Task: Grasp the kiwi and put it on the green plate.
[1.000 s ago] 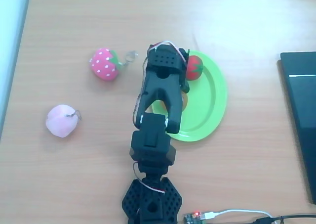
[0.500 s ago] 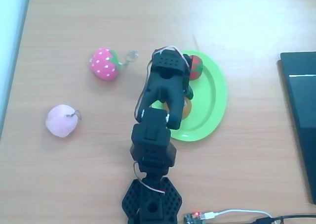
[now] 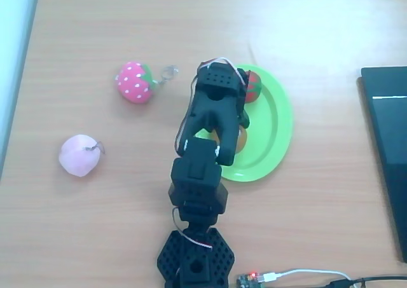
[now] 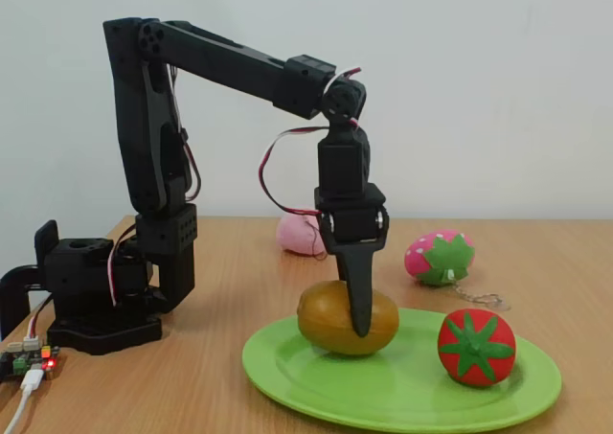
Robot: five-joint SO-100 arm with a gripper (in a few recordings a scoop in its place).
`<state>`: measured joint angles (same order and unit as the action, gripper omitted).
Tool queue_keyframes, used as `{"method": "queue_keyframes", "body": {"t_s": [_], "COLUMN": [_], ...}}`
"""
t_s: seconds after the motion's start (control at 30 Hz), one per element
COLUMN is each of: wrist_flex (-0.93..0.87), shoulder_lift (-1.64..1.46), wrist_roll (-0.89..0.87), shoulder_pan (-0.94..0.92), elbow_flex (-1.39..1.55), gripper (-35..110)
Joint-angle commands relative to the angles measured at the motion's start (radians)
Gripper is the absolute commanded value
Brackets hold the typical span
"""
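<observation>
Fingers (image 4: 359, 305) grasping the kiwi (image 4: 330, 321), pointing straight down. Kiwi rests on the green plate (image 4: 402, 386), beside a red tomato (image 4: 476, 347).

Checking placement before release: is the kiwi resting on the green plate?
Touching. The fixed view shows the kiwi sitting on the green plate with no gap beneath, a finger of the gripper across its front.

arm bent down, jaws (image 4: 359, 324) pointing downward

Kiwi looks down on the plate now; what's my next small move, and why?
Probably open the fingers and let go: in the fixed view the kiwi already sits on the green plate, beside the red fruit, with the gripper upright around it.
</observation>
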<state>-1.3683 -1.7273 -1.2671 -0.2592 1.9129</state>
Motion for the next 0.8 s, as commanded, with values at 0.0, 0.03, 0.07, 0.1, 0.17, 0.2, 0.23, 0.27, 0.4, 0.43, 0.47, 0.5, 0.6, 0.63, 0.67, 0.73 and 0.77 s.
{"method": "queue_keyframes", "body": {"t_s": [0.0, 0.03, 0.07, 0.1, 0.17, 0.2, 0.23, 0.27, 0.4, 0.43, 0.47, 0.5, 0.6, 0.63, 0.67, 0.73, 0.77], "wrist_flex": [-0.048, -0.064, -0.078, -0.089, -0.103, -0.109, -0.114, -0.117, -0.129, -0.130, -0.130, -0.129, -0.117, -0.112, -0.107, -0.095, -0.091], "shoulder_lift": [-0.048, -0.052, -0.055, -0.064, -0.083, -0.091, -0.098, -0.104, -0.118, -0.118, -0.118, -0.115, -0.098, -0.091, -0.083, -0.064, -0.057], "wrist_roll": [-0.017, -0.017, -0.020, -0.023, -0.029, -0.031, -0.031, -0.031, -0.035, -0.035, -0.032, -0.031, -0.023, -0.023, -0.023, -0.021, -0.021], "shoulder_pan": [-0.005, -0.005, -0.002, 0.002, 0.011, 0.014, 0.015, 0.017, 0.021, 0.020, 0.018, 0.015, -0.002, -0.006, -0.009, -0.017, -0.020], "elbow_flex": [-0.037, -0.049, -0.060, -0.066, -0.080, -0.086, -0.091, -0.092, -0.092, -0.091, -0.087, -0.087, -0.087, -0.087, -0.087, -0.086, -0.086], "gripper": [31, 32, 32, 33, 34, 35, 35, 36, 36, 36, 37, 37, 37, 37, 38, 40, 41]}}
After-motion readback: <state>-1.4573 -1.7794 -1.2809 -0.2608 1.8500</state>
